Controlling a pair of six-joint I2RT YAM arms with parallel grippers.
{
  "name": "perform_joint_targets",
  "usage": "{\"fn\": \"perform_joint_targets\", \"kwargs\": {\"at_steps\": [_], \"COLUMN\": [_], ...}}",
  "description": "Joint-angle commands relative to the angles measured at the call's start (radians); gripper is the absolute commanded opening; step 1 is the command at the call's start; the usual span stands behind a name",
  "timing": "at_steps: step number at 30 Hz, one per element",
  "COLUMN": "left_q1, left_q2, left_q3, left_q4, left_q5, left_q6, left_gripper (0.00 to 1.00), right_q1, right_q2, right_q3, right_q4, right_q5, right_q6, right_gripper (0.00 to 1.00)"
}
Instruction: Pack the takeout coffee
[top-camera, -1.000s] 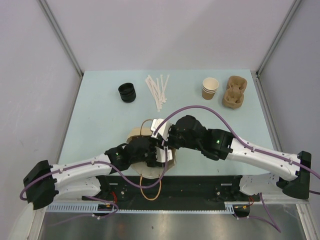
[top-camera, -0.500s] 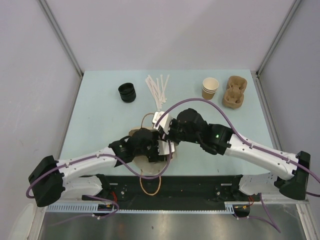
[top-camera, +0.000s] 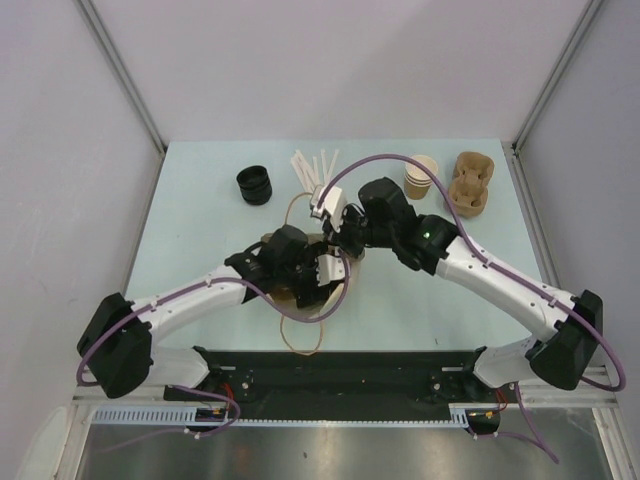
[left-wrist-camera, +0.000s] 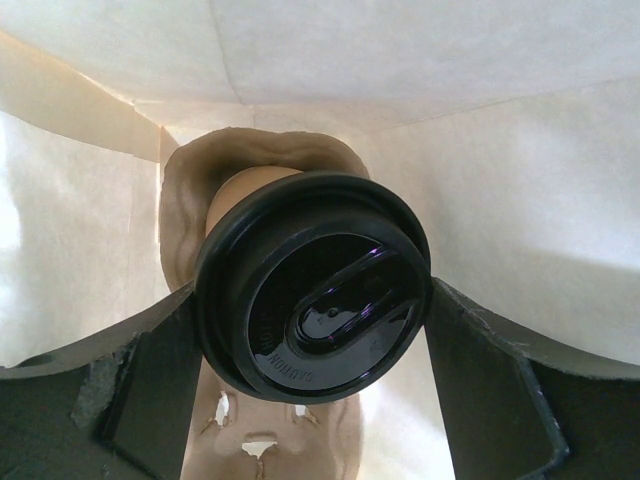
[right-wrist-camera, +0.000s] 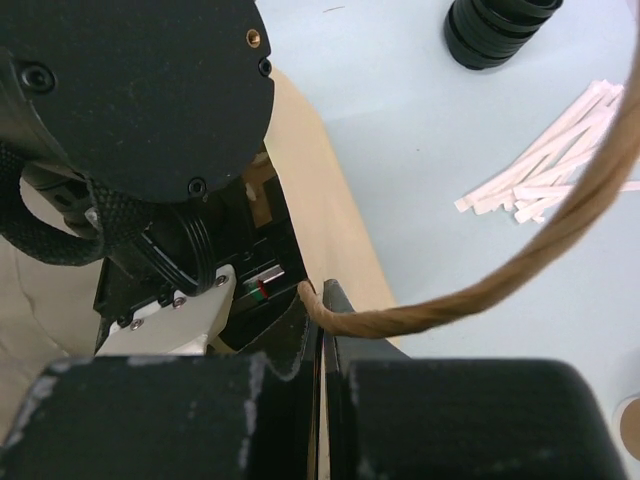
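Note:
In the left wrist view the takeout coffee (left-wrist-camera: 315, 285), a tan cup under a round black lid, sits inside the paper bag (left-wrist-camera: 500, 180), lodged in a moulded pulp carrier (left-wrist-camera: 190, 200). My left gripper (left-wrist-camera: 312, 335) reaches into the bag, one dark finger pressed against each side of the lid. From above, the left gripper (top-camera: 318, 272) is sunk in the tan bag (top-camera: 285, 297), so the cup is hidden there. My right gripper (right-wrist-camera: 325, 300) is shut on the bag's rim where the twisted paper handle (right-wrist-camera: 480, 285) comes out. From above, the right gripper (top-camera: 340, 245) is beside the left wrist.
At the back of the table are a stack of black lids (top-camera: 254, 185), loose white sticks (top-camera: 312, 170), stacked lidless paper cups (top-camera: 421, 176) and a second pulp carrier (top-camera: 469, 184). The bag's other handle loop (top-camera: 300, 340) hangs over the near edge. Grey walls enclose three sides.
Both arms have moved away from the near edge toward the middle of the table, taking the bag along. Neither grip has changed.

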Motion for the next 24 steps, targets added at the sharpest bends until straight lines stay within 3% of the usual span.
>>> {"fn": "perform_joint_targets", "kwargs": {"at_steps": [1,8,24], "left_q1": [0.068,0.133,0.179], "left_q2": [0.114,0.24,0.413], "left_q3": [0.061,0.161,0.256], "left_q4": [-0.116,-0.159,-0.161], "left_q5": [0.099,0.14,0.157], "left_q6": [-0.022,-0.003,0.018], "left_gripper": [0.09,0.0,0.0], "right_q1": [-0.031,-0.108,-0.249], "right_q2": [0.066,0.151,0.296], "right_q3": [0.045,0.108,0.204], "right_q4": [-0.071,-0.109,-0.19], "right_q5": [-0.181,-0.272,-0.396], "right_q6": [0.028,0.017,-0.023], "right_gripper": [0.0,0.0,0.0]}}
